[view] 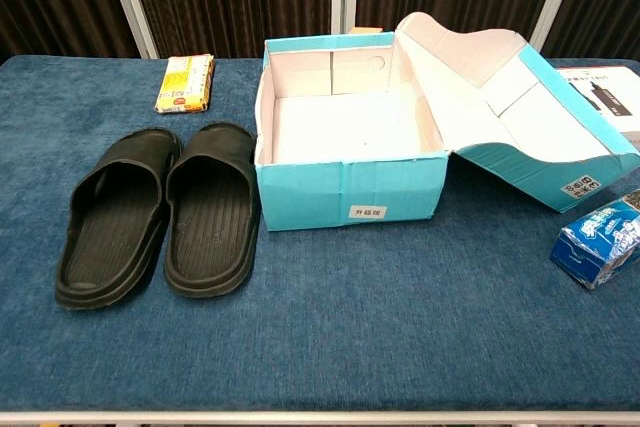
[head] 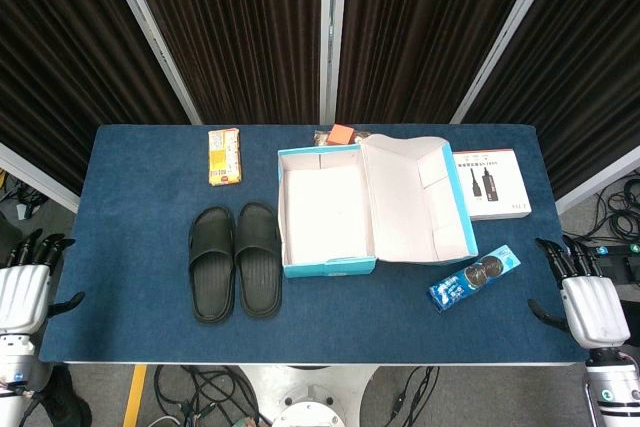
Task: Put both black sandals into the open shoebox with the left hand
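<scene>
My left hand (head: 22, 287) hangs off the table's near left corner, fingers spread, holding nothing. The two sandals (head: 236, 260) lie side by side at its two o'clock, long axes pointing to twelve, the shoebox (head: 325, 209) just beside them at three. My right hand (head: 590, 302), also spread and empty, sits well apart. Nothing blocks the reach.

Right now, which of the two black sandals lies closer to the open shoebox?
The right-hand sandal of the pair: it lies right beside the shoebox wall, while the other sandal lies on its far side, nearer the left hand.
</scene>
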{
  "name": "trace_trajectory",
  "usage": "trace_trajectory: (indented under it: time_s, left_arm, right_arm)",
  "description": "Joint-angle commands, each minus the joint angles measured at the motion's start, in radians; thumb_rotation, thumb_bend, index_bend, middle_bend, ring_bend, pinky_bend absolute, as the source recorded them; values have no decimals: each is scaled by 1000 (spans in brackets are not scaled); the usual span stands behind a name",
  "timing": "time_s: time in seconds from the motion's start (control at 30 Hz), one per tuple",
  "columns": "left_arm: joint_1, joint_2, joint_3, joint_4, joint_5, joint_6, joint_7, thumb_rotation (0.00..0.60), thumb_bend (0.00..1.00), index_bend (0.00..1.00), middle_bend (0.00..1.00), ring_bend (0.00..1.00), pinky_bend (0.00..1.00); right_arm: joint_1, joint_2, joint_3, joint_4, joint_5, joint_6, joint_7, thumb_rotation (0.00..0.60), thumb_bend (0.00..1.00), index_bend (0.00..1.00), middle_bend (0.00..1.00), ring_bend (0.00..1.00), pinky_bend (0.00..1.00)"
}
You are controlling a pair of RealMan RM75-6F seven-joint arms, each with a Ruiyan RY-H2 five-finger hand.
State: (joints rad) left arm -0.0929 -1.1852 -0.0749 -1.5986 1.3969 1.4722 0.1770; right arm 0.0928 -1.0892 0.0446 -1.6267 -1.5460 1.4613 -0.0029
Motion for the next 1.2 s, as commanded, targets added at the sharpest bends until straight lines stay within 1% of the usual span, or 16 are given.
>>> trace_trajectory:
  time_s: [0.03, 0.27, 0.4, 0.5, 0.57, 0.63, 0.67, 0.73, 0.77, 0.8, 0.87, 0.93, 1.0, 1.07, 1.17, 1.2]
  left_arm:
    - [-1, 0, -1, -1, -2, -2, 1, 600, 12, 219, 175, 62, 145]
    - [-9, 4, -6, -13, 3, -4, 10, 600, 11, 219, 175, 62, 145]
    - [-33, 7, -26, -16, 8, -15, -1, 600, 11, 219, 175, 62, 147]
    - [-74, 10, -49, -11, 8, -59, -19, 600, 8, 219, 175, 66, 154]
    - [-107, 20, -65, -17, 2, -101, -45, 600, 6, 219, 175, 99, 169]
    - [-151, 37, -87, -32, -8, -165, -103, 600, 3, 219, 175, 161, 214]
    - [-171, 45, -98, -37, -15, -195, -126, 600, 2, 219, 177, 211, 265]
    - [-224, 60, -120, -43, -26, -272, -177, 600, 2, 219, 181, 370, 421]
    - [-248, 66, -129, -44, -35, -309, -198, 600, 2, 219, 183, 435, 475]
    - [-280, 71, -140, -47, -50, -360, -222, 600, 2, 219, 187, 539, 558]
    - [-329, 68, -160, -42, -75, -428, -244, 600, 2, 219, 197, 635, 655]
    - [-389, 58, -176, -31, -104, -503, -228, 600, 2, 219, 206, 681, 723]
    - [-451, 44, -186, -20, -141, -575, -172, 600, 2, 217, 210, 704, 764]
    - [-504, 27, -192, -13, -182, -631, -113, 600, 1, 211, 209, 713, 781]
    - [-595, 4, -194, -9, -284, -732, -5, 600, 0, 176, 195, 716, 785]
    - [-630, -8, -193, -6, -333, -761, 34, 600, 0, 164, 190, 717, 785]
  right_arm:
    - [0, -1, -1, 1, 0, 0, 2, 600, 104, 88, 142, 0, 81]
    - [0, 3, -2, 4, -7, 5, 10, 600, 104, 88, 142, 0, 81]
    - [-2, 4, 0, 11, -14, 16, 21, 600, 104, 88, 142, 0, 81]
    - [1, 12, 3, 12, -18, 20, 25, 600, 104, 88, 142, 0, 81]
    - [3, 19, 6, 11, -26, 27, 24, 600, 104, 88, 142, 0, 81]
    - [3, 30, 9, 7, -34, 37, 23, 600, 103, 88, 142, 0, 81]
    - [3, 35, 11, 5, -36, 41, 23, 600, 104, 88, 142, 0, 81]
    - [4, 48, 16, -2, -41, 50, 19, 600, 104, 88, 142, 0, 81]
    - [4, 53, 18, -5, -43, 55, 17, 600, 104, 88, 142, 0, 81]
    - [3, 59, 20, -10, -46, 61, 14, 600, 104, 88, 142, 0, 81]
    - [2, 67, 22, -16, -52, 69, 12, 600, 103, 88, 142, 0, 81]
    - [1, 75, 21, -23, -59, 75, 13, 600, 104, 88, 142, 0, 81]
    - [0, 83, 20, -28, -63, 78, 13, 600, 104, 88, 142, 0, 81]
    - [-1, 89, 20, -32, -64, 80, 10, 600, 104, 88, 142, 0, 81]
    - [-6, 94, 19, -34, -65, 88, 10, 600, 103, 88, 142, 0, 81]
    - [-8, 94, 19, -33, -64, 91, 13, 600, 103, 88, 142, 0, 81]
